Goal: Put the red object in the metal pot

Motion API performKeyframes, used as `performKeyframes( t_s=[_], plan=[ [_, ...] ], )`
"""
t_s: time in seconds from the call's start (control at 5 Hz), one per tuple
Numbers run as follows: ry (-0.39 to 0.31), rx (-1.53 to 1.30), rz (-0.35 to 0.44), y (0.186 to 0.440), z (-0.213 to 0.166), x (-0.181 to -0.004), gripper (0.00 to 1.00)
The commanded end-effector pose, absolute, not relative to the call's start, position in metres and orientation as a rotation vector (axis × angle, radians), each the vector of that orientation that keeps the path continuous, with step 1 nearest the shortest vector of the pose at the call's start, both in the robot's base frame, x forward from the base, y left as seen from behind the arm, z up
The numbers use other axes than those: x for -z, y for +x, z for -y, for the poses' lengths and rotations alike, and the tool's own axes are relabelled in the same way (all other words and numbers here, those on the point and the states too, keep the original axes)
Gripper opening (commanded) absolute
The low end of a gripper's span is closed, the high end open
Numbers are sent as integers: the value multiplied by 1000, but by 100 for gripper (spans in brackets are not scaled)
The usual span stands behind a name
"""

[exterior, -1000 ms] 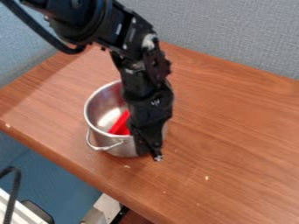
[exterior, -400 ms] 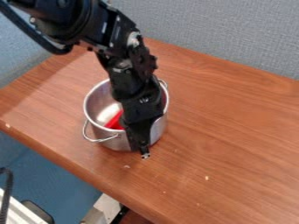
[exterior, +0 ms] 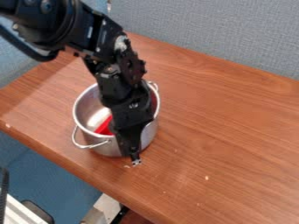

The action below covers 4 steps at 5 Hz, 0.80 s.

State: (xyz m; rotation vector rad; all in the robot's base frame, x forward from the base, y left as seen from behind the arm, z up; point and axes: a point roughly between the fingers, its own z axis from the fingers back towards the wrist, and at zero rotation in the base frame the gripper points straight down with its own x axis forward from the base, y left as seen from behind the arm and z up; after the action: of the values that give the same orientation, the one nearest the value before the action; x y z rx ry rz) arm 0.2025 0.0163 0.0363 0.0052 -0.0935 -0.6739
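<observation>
**Red object in the pot, arm low at its near side**

Camera view: The metal pot (exterior: pixel 91 122) stands on the wooden table (exterior: pixel 222 122), toward its near left edge. The red object (exterior: pixel 105 122) lies inside the pot; only a slanted strip of red shows, since the black arm crosses in front of it. The gripper (exterior: pixel 135 158) points down just outside the pot's near right wall, its tip close to the table surface. The jaws are together with nothing between them.

By the look of it, the main work is done: the red object sits in the pot. The arm is still low, and the pot is shifting to the left with it.

Much is hidden. The arm covers the pot's right side and most of the red object, so I cannot tell how it lies. Whether the gripper tip touches the pot wall or the table is too small to make out. One loop handle shows at the pot's near left.
</observation>
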Motion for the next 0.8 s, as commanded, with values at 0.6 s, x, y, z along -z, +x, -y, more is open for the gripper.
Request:
performKeyframes(
  t_s=[0.6],
  plan=[
    [-53, 568, -59, 170, -29, -16, 0]
  ],
)
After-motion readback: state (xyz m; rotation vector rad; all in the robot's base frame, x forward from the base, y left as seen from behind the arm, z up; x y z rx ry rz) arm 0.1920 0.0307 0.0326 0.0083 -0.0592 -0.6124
